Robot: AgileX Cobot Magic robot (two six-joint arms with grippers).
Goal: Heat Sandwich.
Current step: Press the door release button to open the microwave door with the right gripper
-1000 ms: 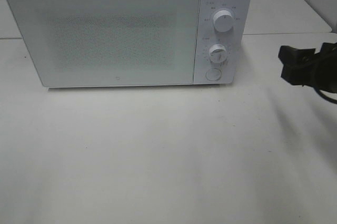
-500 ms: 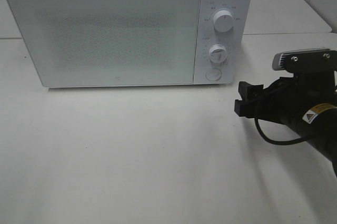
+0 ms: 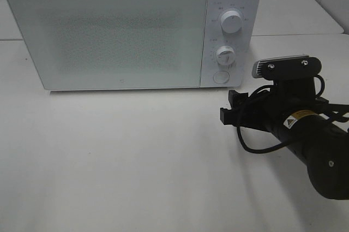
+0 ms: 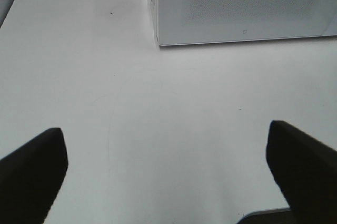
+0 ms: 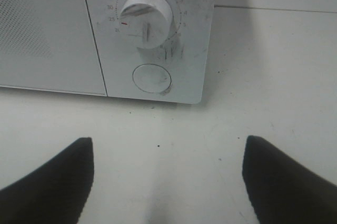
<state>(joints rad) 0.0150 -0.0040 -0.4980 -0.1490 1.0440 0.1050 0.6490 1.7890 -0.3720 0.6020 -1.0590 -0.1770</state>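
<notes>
Views give no sight of the sandwich, so where it lies cannot be told. The white microwave (image 3: pixel 109 35) stands at the far side of the bench (image 3: pixel 136 161) with its door (image 3: pixel 109 79) shut; its right panel carries an upper knob (image 3: pixel 231 23), a lower knob (image 3: pixel 224 55) and a round button (image 3: pixel 220 77). The right pincer (image 3: pixel 229 106) hangs low over the bench, just near and right of that button, its jaws released and spread with nothing between them; its wrist view faces the lower knob (image 5: pixel 146 19) and button (image 5: pixel 151 78). The left pincer (image 4: pixel 168 176) is also released, jaws wide apart over bare bench, with the microwave's near left corner (image 4: pixel 158 39) ahead of it.
</notes>
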